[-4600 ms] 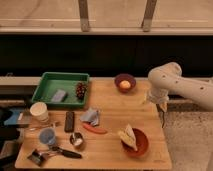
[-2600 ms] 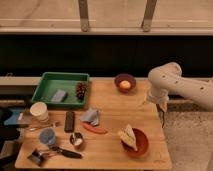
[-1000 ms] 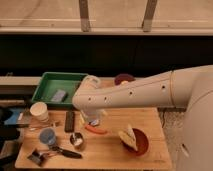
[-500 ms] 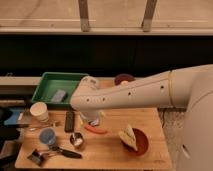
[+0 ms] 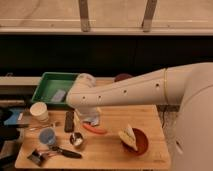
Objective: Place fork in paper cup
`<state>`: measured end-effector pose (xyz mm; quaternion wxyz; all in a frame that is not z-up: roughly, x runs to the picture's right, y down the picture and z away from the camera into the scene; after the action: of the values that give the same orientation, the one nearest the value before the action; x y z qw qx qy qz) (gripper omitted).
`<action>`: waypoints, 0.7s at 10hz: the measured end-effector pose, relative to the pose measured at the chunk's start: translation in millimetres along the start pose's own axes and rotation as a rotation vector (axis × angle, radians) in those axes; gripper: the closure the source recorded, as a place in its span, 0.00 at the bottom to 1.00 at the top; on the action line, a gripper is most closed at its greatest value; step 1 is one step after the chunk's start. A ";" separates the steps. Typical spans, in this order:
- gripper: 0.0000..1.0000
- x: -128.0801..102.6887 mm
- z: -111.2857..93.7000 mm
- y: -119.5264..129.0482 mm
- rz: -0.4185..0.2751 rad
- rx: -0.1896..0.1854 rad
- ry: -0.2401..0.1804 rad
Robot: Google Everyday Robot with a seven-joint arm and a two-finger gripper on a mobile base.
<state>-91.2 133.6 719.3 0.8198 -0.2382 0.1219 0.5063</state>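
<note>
Over the table's middle, an arm stretched in from the right

Across the wooden table (image 5: 107, 152) a thick white arm (image 5: 130, 92) reaches in from the right side of the view, slanting slightly downward to a rounded joint near the green tray (image 5: 46, 82). From that joint the wrist bends down. The gripper (image 5: 90, 114) hangs beneath it over the table's centre, just right of the black remote (image 5: 69, 121). Its jaws stand spread wide and grip nothing.

The gripper's outline merges with a crumpled blue-and-white item (image 5: 96, 121) lying under it, so whether the two touch cannot be told. The arm covers the tray's right end and most of a dark purple bowl (image 5: 122, 77) behind it; only the bowl's top shows above the arm. The robot's own bulk fills the lower right corner. The fork (image 5: 44, 127) is only a thin pale streak, lying flat on the table between the paper cup (image 5: 39, 111) and the blue cup (image 5: 47, 136), well left of the gripper; its tines cannot be made out.

The paper cup stands upright at the table's left side, just in front of the tray; its inside cannot be made out. The tray holds a flat pale grey item (image 5: 59, 95). A small metal cup (image 5: 76, 140) stands just right of the blue cup. Toward the front right, a red bowl (image 5: 141, 146) holds pale yellow pieces (image 5: 127, 136). A black-handled utensil (image 5: 62, 152) lies along the front edge.
</note>
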 end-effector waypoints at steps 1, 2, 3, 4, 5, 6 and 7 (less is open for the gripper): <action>0.20 -19.1 -3.3 13.7 -0.029 -0.003 -0.018; 0.20 -38.1 -6.1 29.3 -0.060 -0.009 -0.035; 0.20 -56.4 -8.7 46.5 -0.095 -0.019 -0.053; 0.20 -73.6 -11.2 62.2 -0.131 -0.029 -0.070; 0.20 -85.7 -12.8 75.1 -0.162 -0.040 -0.083; 0.20 -96.7 -13.3 90.9 -0.198 -0.061 -0.098; 0.20 -103.4 -13.3 109.8 -0.242 -0.096 -0.116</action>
<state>-235.5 88.1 724.2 0.8683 -0.2604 0.0202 0.4217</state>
